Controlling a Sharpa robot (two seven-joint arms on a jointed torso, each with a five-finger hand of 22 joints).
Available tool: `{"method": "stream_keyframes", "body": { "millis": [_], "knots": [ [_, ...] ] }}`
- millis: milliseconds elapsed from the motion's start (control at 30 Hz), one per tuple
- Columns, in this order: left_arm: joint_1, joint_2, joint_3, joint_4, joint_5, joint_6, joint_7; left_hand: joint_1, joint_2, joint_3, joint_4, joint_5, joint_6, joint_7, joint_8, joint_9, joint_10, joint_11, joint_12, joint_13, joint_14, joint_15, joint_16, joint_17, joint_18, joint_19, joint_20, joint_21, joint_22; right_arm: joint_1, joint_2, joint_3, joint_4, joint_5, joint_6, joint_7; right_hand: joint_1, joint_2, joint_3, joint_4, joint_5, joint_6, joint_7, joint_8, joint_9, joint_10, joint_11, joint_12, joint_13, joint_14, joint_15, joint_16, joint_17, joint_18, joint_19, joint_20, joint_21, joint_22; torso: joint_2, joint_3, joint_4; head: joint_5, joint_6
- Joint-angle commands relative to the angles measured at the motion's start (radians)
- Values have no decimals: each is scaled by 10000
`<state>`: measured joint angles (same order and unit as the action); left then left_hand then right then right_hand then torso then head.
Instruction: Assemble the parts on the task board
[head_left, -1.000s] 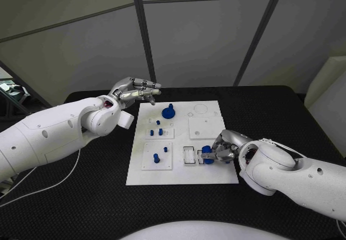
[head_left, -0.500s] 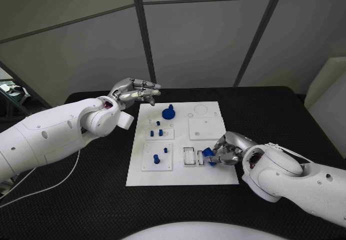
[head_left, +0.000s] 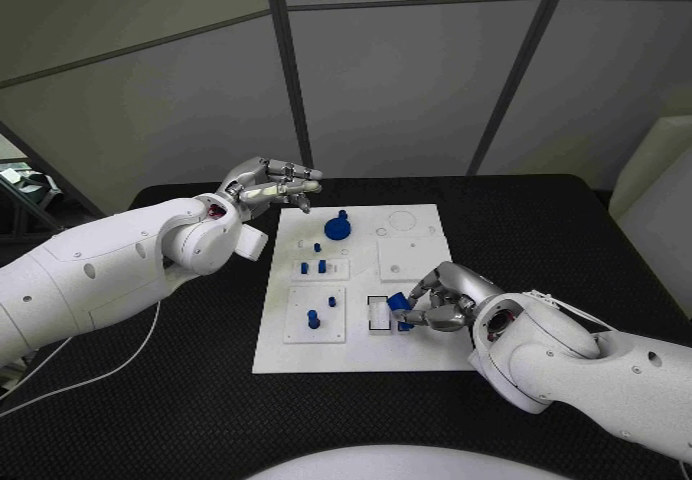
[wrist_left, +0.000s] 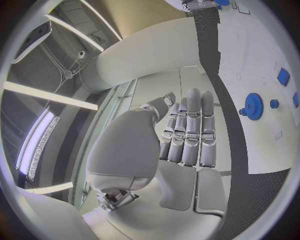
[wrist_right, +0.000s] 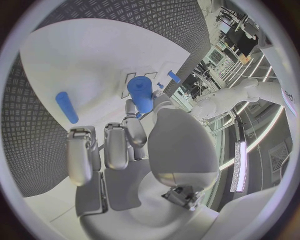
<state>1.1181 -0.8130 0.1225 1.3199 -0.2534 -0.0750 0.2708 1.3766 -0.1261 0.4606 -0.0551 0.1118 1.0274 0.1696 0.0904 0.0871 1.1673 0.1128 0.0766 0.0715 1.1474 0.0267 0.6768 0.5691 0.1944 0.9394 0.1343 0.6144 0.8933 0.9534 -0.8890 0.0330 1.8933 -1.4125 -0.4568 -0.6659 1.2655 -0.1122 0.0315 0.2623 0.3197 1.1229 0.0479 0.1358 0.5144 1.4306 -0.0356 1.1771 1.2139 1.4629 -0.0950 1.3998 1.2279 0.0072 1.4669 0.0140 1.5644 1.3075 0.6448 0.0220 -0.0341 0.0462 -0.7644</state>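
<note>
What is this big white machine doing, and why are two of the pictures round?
It is a robot with two white arms, and each arm ends in a silver hand. One picture comes from a camera on its head, looking down at a black table. The round ones come from small cameras at its wrists, just behind each hand, and those cameras bend everything into a circle. On the table lies a white plate, the task board, with small blue parts on it, such as a blue gear at its far end. The right hand holds a blue part just above the board's near end. The left hand is raised at the board's far corner, fingers curled, holding nothing.
</note>
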Motion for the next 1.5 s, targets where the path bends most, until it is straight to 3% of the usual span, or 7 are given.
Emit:
{"method": "stream_keyframes", "body": {
  "millis": [33,700,767,933,1067,1300,1500],
  "knots": [
    [14,13,8,29,48,100,49,-50,54,-73,3,-30,-47,42,-30,6,-85,0,-18,11,17,81,-61,-9,-125,11,49,-12,-10,14,205,10,-136,251,55,197,-261,-17,-67,122,32,153,-90,-9,332,-43,4,-31,-13,461,-54,10,-28,-72,1039,-17,64,2633,11,-3,2,7,-12],
    [16,5,8,53,48,144,33,-51,51,-77,1,-29,-48,41,-32,6,-87,0,-17,11,18,80,-65,-11,-124,12,50,-18,-13,20,1092,19,-929,130,820,-229,-1682,-265,-318,330,-485,634,-244,39,828,-70,-106,-268,-86,428,-134,-83,-166,-72,1039,-81,64,2633,2,4,6,56,-88],
    [16,5,8,54,48,146,33,-51,49,-79,-1,-29,-49,40,-33,7,-89,0,-17,12,18,80,-68,-13,-124,14,50,-22,-16,20,1134,19,-971,59,792,-282,-1822,-319,-341,330,-815,657,-255,37,905,-70,-117,-291,-88,426,-146,-91,-175,-72,1039,-94,64,2633,2,4,6,56,-88],
    [16,-5,9,63,48,148,27,-51,49,-79,-1,-29,-49,40,-33,7,-89,0,-17,12,18,80,-68,-13,-124,14,50,-22,-16,21,1184,19,-1070,-214,602,-452,-2472,-680,-518,348,-2607,663,-258,-5,1155,-88,-120,-402,-122,415,-156,-127,-221,-72,1039,-115,64,2633,-2,7,13,56,-76],
    [16,-17,9,65,48,143,24,-51,49,-79,-1,-29,-49,40,-33,7,-89,0,-17,12,18,80,-68,-13,-124,14,50,-22,-16,21,1190,20,-1082,-365,511,-482,-2862,-804,-1199,349,-2694,646,-261,-37,1285,-104,-126,-471,-145,405,-164,-156,-259,-72,1039,-128,64,2633,-4,5,12,54,-70],
    [17,-27,9,68,48,143,23,-51,49,-79,-1,-29,-49,40,-33,7,-89,0,-17,12,18,80,-68,-13,-124,14,50,-22,-16,20,1143,20,-895,-630,463,-366,-2832,-735,-1561,349,-2684,641,-262,-58,1375,-103,-125,-493,-140,406,-164,-161,-256,-72,1039,-129,64,2633,4,16,-5,44,-43],
    [16,-38,8,71,48,146,25,-51,49,-79,-1,-29,-49,40,-33,7,-89,0,-17,12,18,80,-68,-13,-124,14,50,-22,-16,17,935,18,-631,-842,501,-160,-1618,-457,-1371,279,-2673,685,-273,-91,1567,-72,-133,-482,-86,425,-166,-130,-184,-72,1039,-125,64,2633,4,22,-3,29,-42]
  ]
}}
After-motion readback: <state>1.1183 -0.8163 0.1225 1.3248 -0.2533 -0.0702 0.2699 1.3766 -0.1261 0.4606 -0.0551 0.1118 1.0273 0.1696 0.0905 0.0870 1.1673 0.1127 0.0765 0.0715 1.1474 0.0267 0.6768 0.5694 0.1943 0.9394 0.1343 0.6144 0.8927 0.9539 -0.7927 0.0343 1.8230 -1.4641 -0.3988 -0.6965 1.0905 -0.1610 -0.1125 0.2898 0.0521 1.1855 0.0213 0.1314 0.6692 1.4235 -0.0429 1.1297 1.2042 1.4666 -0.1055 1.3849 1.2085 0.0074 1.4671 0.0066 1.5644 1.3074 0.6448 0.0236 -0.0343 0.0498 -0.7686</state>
